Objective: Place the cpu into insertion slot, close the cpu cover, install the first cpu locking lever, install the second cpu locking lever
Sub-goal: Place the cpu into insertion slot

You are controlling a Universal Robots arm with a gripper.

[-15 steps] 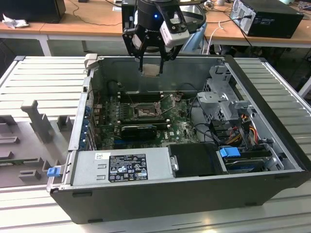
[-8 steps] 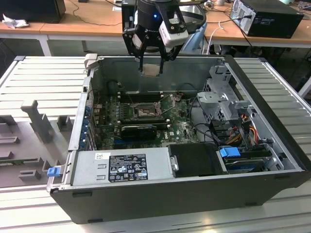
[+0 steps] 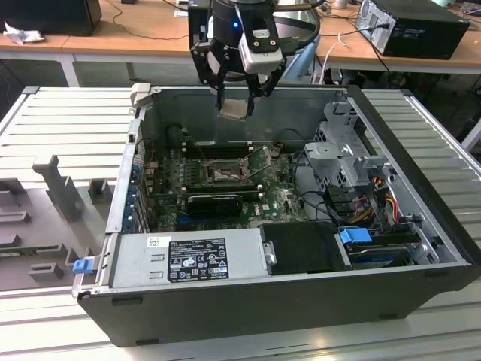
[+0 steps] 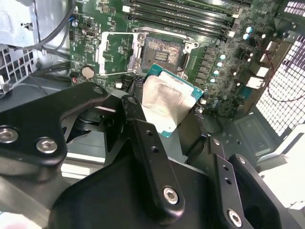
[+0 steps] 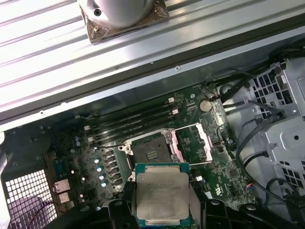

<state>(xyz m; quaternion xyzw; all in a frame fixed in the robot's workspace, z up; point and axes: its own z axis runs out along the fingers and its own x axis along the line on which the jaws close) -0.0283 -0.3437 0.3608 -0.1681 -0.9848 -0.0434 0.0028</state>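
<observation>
My gripper (image 3: 237, 104) hangs above the open computer case and is shut on the cpu (image 3: 234, 110), a flat beige-silver square with a green edge. Both wrist views show the cpu (image 4: 167, 101) (image 5: 162, 193) held by two opposite edges, level, in the air over the motherboard. The insertion slot (image 3: 223, 174) (image 4: 162, 51) (image 5: 150, 150) lies below, its dark pin field bare. Beside the slot, the cpu cover (image 4: 113, 51) (image 5: 193, 142), a thin silver frame, stands swung open. The cpu is apart from the slot, well above it.
The case's back wall (image 3: 248, 94) rises right behind the gripper. Long black memory slots (image 4: 186, 12) run beside the socket. A grey power supply (image 3: 188, 259) fills the near corner, and a metal drive cage (image 3: 342, 150) with cables stands at the exterior view's right.
</observation>
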